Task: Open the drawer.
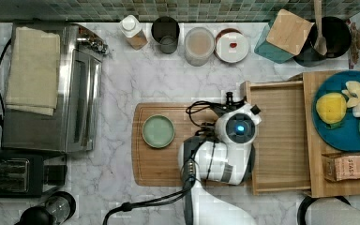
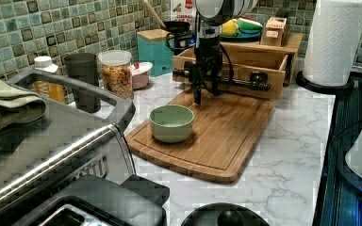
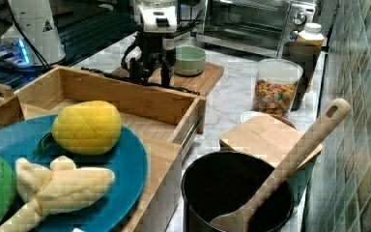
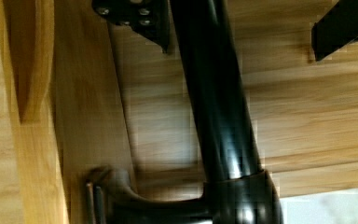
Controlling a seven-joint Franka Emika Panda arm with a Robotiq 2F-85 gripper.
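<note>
Light-wood drawer (image 1: 281, 136) pulled out, right behind the tool (image 4: 242, 28). Black bar handle (image 4: 214, 107) between the tool's spread fingers, none seen touching. Green bowl (image 2: 171, 122) well apart on the cutting board (image 2: 226, 136).

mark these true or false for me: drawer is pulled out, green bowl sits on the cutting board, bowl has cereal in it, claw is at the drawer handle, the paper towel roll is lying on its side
1. The drawer is pulled out. True: its open interior shows in the top view.
2. The green bowl sits on the cutting board. True.
3. The bowl holds cereal. False: it looks empty; the cereal is in the clear jar by the tiled wall.
4. The claw is at the drawer's black bar handle. True: in the left view it hangs right at the bar.
5. The paper towel roll lies on its side. False: it stands upright on its black base.
</note>
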